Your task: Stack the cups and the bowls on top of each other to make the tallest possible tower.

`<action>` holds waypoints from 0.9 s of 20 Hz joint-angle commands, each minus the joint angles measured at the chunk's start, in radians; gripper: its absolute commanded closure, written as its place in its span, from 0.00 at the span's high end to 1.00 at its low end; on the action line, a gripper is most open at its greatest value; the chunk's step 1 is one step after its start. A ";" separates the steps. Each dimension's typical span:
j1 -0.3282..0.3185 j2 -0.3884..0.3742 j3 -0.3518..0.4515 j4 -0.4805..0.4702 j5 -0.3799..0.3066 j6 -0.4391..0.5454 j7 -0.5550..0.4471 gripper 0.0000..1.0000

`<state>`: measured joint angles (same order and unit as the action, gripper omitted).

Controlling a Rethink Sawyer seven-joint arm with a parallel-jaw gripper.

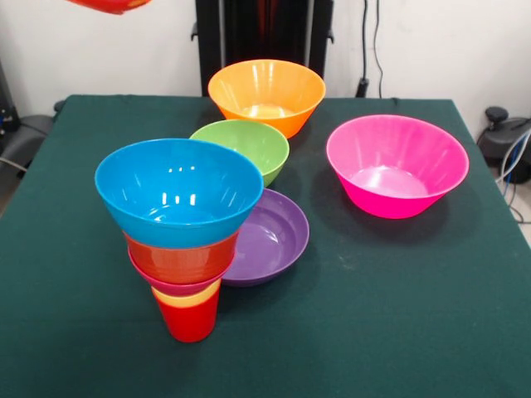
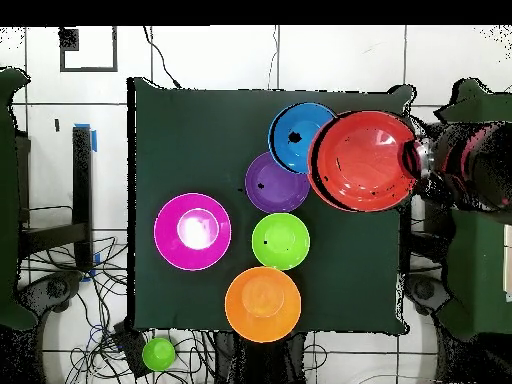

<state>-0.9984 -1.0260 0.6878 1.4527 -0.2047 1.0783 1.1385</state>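
From the front, the tower (image 1: pixel 184 240) stands near the front left part of the green tabletop (image 1: pixel 398 315): a red cup (image 1: pixel 190 322) as base, a yellow cup (image 1: pixel 187 296) nested in it, then a crimson-pink bowl (image 1: pixel 170 283), an orange-red bowl (image 1: pixel 181 259) and a wide blue bowl (image 1: pixel 178 189) on top. A purple bowl (image 1: pixel 270 236) lies touching or just beside the tower on its right. Behind that sits a green bowl (image 1: pixel 245 148), then an orange bowl (image 1: pixel 266 94) near the far edge. A magenta-pink bowl (image 1: pixel 396 164) stands well apart to the right. A sliver of a red bowl (image 1: pixel 108 5) shows at the top left edge, high above the tabletop; the gripper itself does not show here. The near right of the tabletop lies open.

From overhead, the red bowl (image 2: pixel 363 160) hangs in the air beside the blue bowl (image 2: pixel 296 135), overlapping its rim and reaching the tabletop's (image 2: pixel 180 130) edge. The arm (image 2: pixel 470 165) comes in from the right, and the gripper (image 2: pixel 418 160) meets the bowl's rim; it is clamped on the rim. Five bowls show on the tabletop: blue, purple (image 2: pixel 275 182), green (image 2: pixel 280 240), orange (image 2: pixel 262 303) and magenta-pink (image 2: pixel 192 231). Another small green bowl (image 2: pixel 158 353) lies off the tabletop on the floor. The upper left of the tabletop is open room.
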 commanded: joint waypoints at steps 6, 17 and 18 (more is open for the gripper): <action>0.112 0.092 -0.087 -0.088 0.007 0.161 0.169 0.00; 0.138 0.139 -0.104 -0.177 0.011 0.206 0.140 0.00; 0.140 0.142 -0.104 -0.181 0.012 0.209 0.139 0.00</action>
<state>-0.9083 -0.9452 0.6352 1.3178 -0.2026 1.1577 1.1391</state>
